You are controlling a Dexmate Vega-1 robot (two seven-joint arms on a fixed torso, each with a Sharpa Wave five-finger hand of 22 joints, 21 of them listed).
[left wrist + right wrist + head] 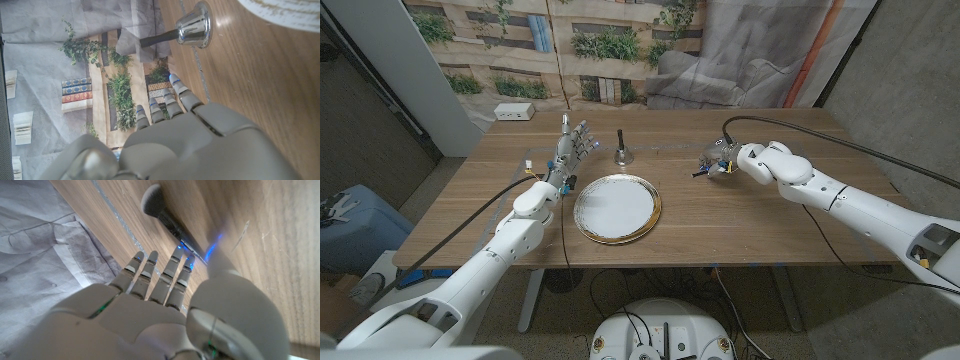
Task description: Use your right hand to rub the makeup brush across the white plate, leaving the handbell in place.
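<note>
Right hand (165,305) hovers over the brush (172,222), fingers spread, gripping nothing (brush lies on the table, well right of the plate (617,209)); rubbing not begun; bell (621,153) undisturbed

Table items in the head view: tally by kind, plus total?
White plate: 1
Handbell: 1
Makeup brush: 1
White box at the far left edge: 1
Total: 4
</note>
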